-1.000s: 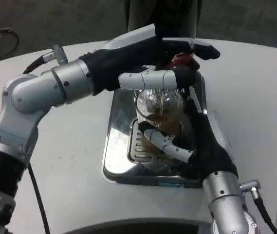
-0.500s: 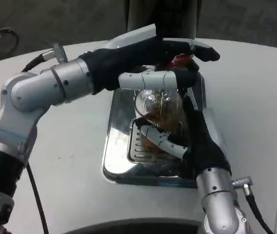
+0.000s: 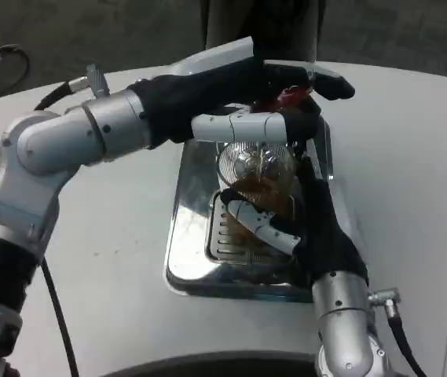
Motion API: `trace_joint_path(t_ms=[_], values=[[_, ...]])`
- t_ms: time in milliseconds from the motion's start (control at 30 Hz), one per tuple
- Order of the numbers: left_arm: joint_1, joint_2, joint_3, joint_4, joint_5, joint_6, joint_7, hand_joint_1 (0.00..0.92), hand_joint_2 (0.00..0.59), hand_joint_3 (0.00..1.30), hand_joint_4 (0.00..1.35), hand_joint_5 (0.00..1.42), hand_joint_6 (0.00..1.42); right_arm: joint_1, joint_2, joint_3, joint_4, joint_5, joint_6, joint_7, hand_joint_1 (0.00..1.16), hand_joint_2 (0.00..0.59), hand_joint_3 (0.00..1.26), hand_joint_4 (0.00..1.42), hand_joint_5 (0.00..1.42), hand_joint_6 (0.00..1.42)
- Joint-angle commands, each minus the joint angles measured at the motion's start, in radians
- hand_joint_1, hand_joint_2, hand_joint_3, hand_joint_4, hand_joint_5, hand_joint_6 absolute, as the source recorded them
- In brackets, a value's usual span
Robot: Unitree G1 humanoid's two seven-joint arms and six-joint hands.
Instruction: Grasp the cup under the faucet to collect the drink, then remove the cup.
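A clear ribbed cup (image 3: 256, 174) holding brown drink stands on the grille of a shiny metal drip tray (image 3: 188, 243). My right hand (image 3: 302, 228) wraps it from the right and front, white fingers (image 3: 258, 224) curled across its lower side. Above the cup my left hand (image 3: 243, 98) reaches from the left over the dispenser's tap (image 3: 295, 96), which has a red part; its fingers lie along the tap and hide the spout. The dark dispenser body (image 3: 262, 27) rises behind.
The white table (image 3: 113, 259) spreads to the left and right of the tray. A black cable (image 3: 58, 314) hangs by my left arm at the lower left. A small connector (image 3: 384, 298) sticks out near my right wrist.
My right forearm has shifted slightly left toward the cup. My left hand has stayed in place. The cup stays on the grille.
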Motion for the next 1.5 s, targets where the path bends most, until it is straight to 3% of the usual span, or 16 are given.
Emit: trace_joint_path(t_ms=[33,600,933,1233,1500], values=[[0.010,0.012,-0.025,0.023,0.041,0.004,-0.029,0.000,0.001,0.25,0.17,0.25,0.15,-0.015,0.027,0.007,0.027,0.003,-0.021,-0.029,0.68,0.221,0.00,0.05,0.09,0.00],[0.011,0.034,-0.027,0.044,0.051,-0.013,-0.028,0.000,0.001,0.25,0.17,0.25,0.15,-0.081,0.081,0.016,0.175,0.027,-0.074,-0.151,0.69,0.226,0.05,0.17,0.20,0.02],[0.020,0.045,-0.024,0.051,0.049,-0.026,-0.026,0.000,0.000,0.25,0.17,0.25,0.15,-0.075,0.105,0.024,0.214,0.064,-0.127,-0.223,0.71,0.248,0.25,0.32,0.30,0.13],[0.038,0.054,-0.008,0.040,0.029,-0.037,-0.021,0.000,0.000,0.24,0.18,0.26,0.16,-0.069,0.101,0.033,0.215,0.083,-0.137,-0.251,0.78,0.247,0.44,0.53,0.45,0.24],[0.067,0.036,0.056,0.010,-0.019,-0.075,0.033,0.000,0.000,0.20,0.19,0.31,0.18,-0.060,0.091,0.032,0.196,0.087,-0.137,-0.258,0.78,0.246,0.54,0.64,0.56,0.30]])
